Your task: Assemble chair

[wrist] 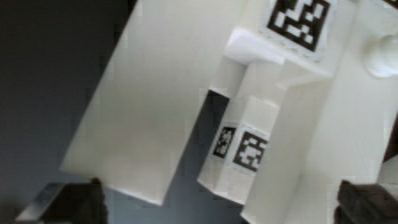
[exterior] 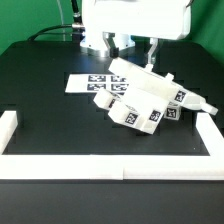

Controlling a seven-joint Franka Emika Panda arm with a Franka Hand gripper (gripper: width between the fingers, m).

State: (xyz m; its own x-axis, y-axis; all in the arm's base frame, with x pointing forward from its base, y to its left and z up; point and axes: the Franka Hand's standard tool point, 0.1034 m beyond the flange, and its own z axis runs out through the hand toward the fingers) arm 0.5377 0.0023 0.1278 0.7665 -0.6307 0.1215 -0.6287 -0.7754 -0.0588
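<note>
A black worktop (exterior: 40, 110) fills the scene, fenced along its near edge and both sides by long low white border rails (exterior: 100, 166). The flat white marker board (exterior: 85, 82) lies on it with its printed tags. Just beside that board, toward the exterior view's right and seeming to overlap its corner, sits the small matte-white blocky plastic chair (exterior: 150, 100). It is a cluster of chunky pieces tipped at an angle, with square black-and-white tags (exterior: 152, 117) on several faces. Whether all the pieces are joined cannot be told. The white robot arm (exterior: 135, 18) hangs directly over the chair.

In the wrist view the chair (wrist: 169, 110) takes up nearly the whole picture, showing a broad slanted panel with a narrow tagged bar (wrist: 249, 150) lying along it. The two dark fingers (wrist: 71, 205) are released and spread wide, one to each side of the chair's pieces, clasping nothing. Whether either one touches the plastic cannot be told.
</note>
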